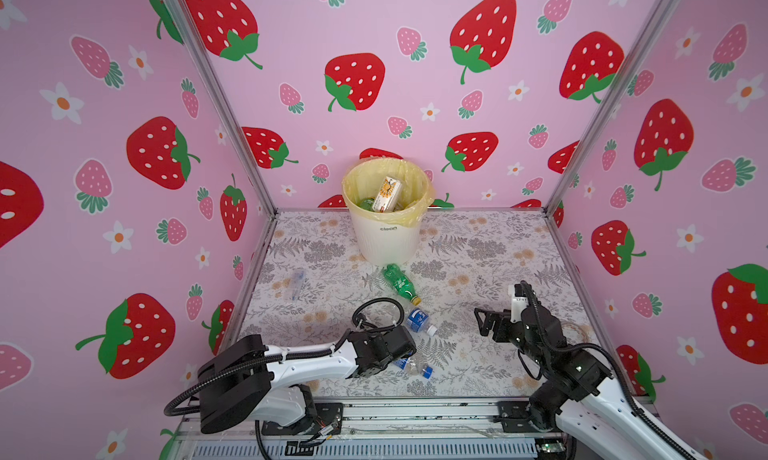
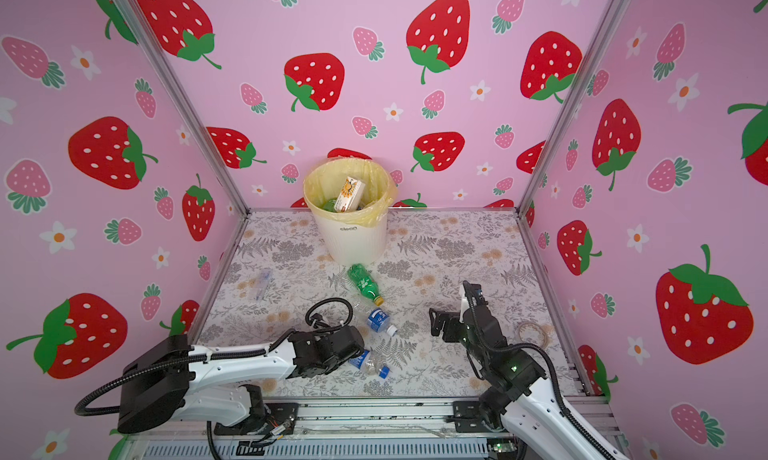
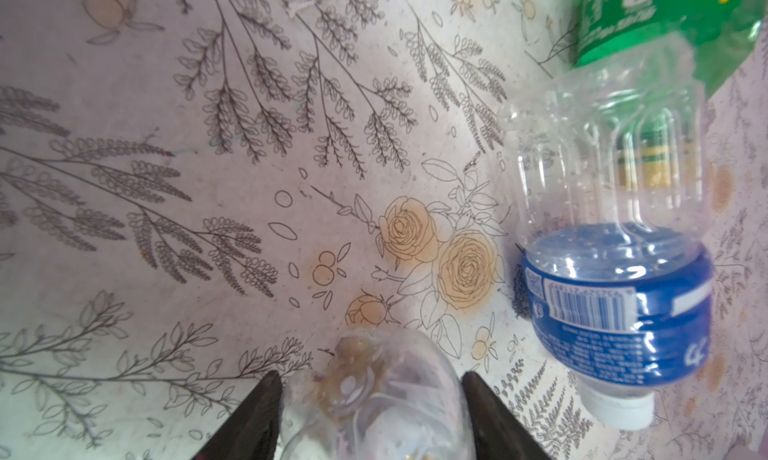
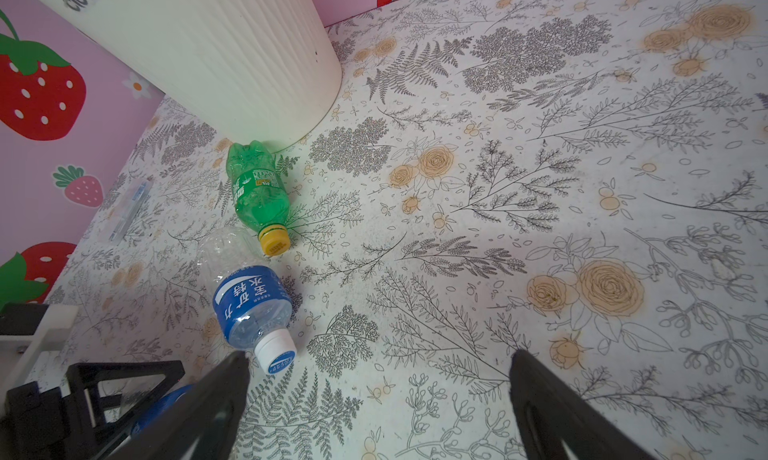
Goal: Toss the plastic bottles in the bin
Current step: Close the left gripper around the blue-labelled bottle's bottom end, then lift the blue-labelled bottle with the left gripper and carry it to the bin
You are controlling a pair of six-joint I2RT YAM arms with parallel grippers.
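Between the narrowed jaws of the left gripper (image 3: 371,375) sits a clear bottle (image 3: 374,408), touching both; right gripper (image 4: 379,354) stands wide.

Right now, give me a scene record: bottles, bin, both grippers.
left gripper: jaws either side of clear bottle; grip unclear
right gripper: open, empty, above table
green bottle: lying on table, base next to bin
blue-label bottle: lying on table, white cap
bin contents: carton, something green
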